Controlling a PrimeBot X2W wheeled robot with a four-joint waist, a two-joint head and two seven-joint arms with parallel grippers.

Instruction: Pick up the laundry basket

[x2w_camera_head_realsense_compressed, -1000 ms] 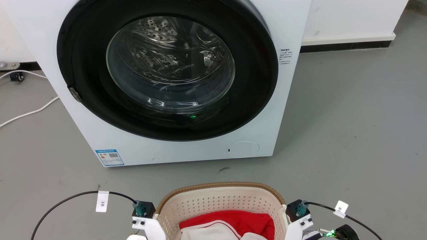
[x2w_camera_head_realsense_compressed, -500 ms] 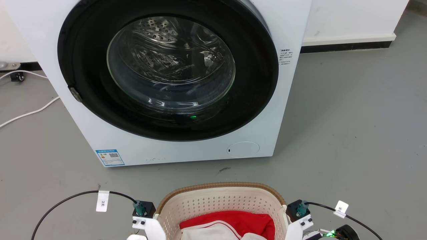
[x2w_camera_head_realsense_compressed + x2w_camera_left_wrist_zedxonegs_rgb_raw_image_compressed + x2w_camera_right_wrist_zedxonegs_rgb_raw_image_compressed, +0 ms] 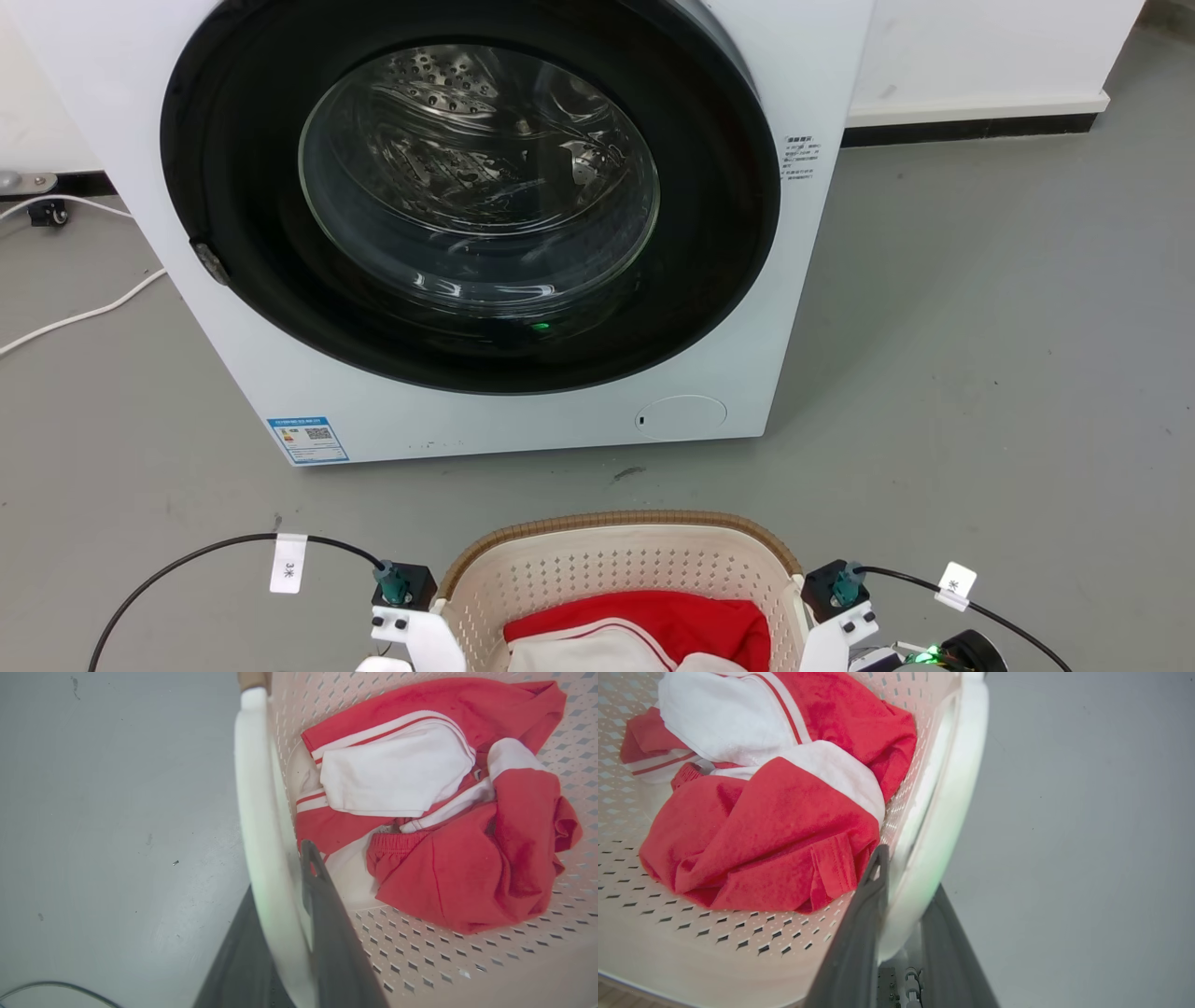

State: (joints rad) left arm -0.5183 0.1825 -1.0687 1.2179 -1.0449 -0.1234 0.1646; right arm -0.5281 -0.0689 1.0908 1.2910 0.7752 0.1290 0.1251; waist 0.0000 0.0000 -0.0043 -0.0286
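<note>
Laundry basket (image 3: 616,519), cream perforated plastic with a brown woven-look rim, shows at the bottom middle of our head view, between our two wrists. It faces the washing machine (image 3: 822,308), apart from it, with a strip of grey floor (image 3: 980,392) between them; we cannot tell whether its base touches that floor. Inside it lies a crumpled red and white garment (image 3: 467,868). On our left, the left gripper (image 3: 280,872) straddles the left loop handle (image 3: 254,788): one dark finger is inside the laundry basket by the perforated wall, the other outside over the floor, and both press in on the white band between them. On our right, the right gripper (image 3: 910,872) pinches the right loop handle (image 3: 962,765) the same way, its inner finger just beside the red cloth. A black cable (image 3: 187,553) with a white tag curves from our left wrist across the floor, and another black tagged cable (image 3: 990,611) leaves our right wrist. The washing machine is a white front-loader; through its round glass door (image 3: 476,187) we see the steel drum, and a blue label (image 3: 306,440) marks its lower left corner. A white cord (image 3: 84,317) lies on the floor to its left
</note>
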